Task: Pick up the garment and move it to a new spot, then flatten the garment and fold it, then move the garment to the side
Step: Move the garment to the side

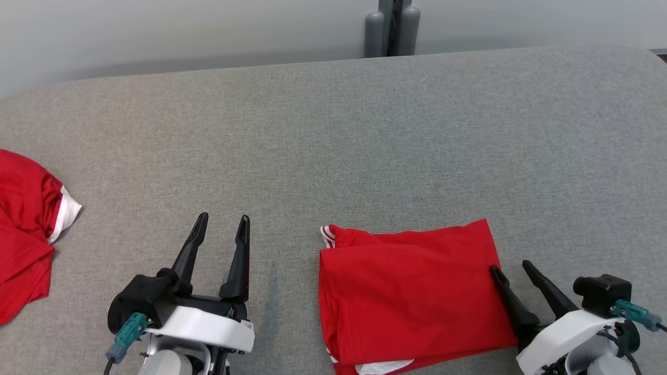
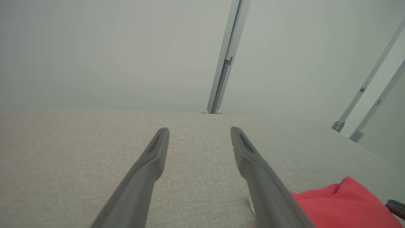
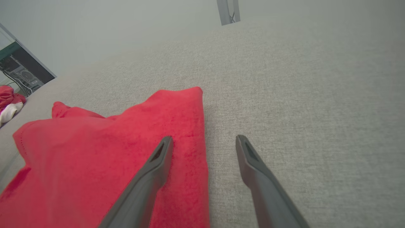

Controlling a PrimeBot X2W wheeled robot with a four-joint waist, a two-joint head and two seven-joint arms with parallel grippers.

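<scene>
The garment [image 1: 411, 291] lies folded into a red rectangle on the grey surface at lower centre-right, with striped trim at its top-left corner and a bit of white at its near edge. My right gripper [image 1: 510, 268] is open at the garment's right edge, one finger over the cloth and one over bare surface; the right wrist view shows the garment [image 3: 95, 158] under that gripper's [image 3: 204, 139] left finger. My left gripper [image 1: 225, 217] stands open over bare surface to the garment's left. In the left wrist view, that gripper [image 2: 199, 129] holds nothing and the garment [image 2: 341, 202] shows at lower right.
Another red garment with a white edge [image 1: 26, 229] lies bunched at the left edge. The grey padded surface [image 1: 333, 130] stretches far back to a wall, where a grey post [image 1: 392, 28] stands. Computer gear [image 3: 22, 74] sits beyond the surface's far left.
</scene>
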